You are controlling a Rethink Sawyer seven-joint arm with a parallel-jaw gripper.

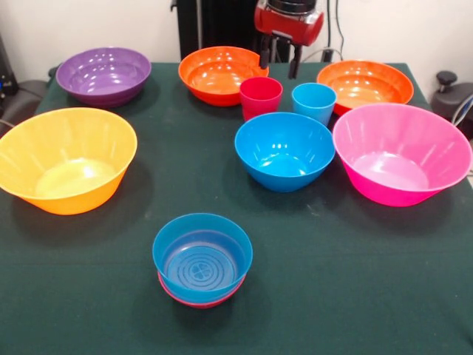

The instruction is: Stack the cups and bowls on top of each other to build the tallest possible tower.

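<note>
My gripper (279,61) hangs open and empty at the far side, just above and behind the red cup (260,96). The light blue cup (314,101) stands upright right of the red one. A mid-sized blue bowl (284,151) sits in front of both cups. The tower (202,259) at the near middle is a small blue bowl nested in a small red bowl, whose rim shows below. Two orange bowls (220,74) (363,83) stand at the far side, a purple bowl (104,75) at the far left, a yellow-orange bowl (65,159) at the left, a pink bowl (401,152) at the right.
Everything stands on a dark green tablecloth (355,281). The robot's black pedestal (214,22) rises behind the table's far edge. Dark objects sit off the table at the left and right edges.
</note>
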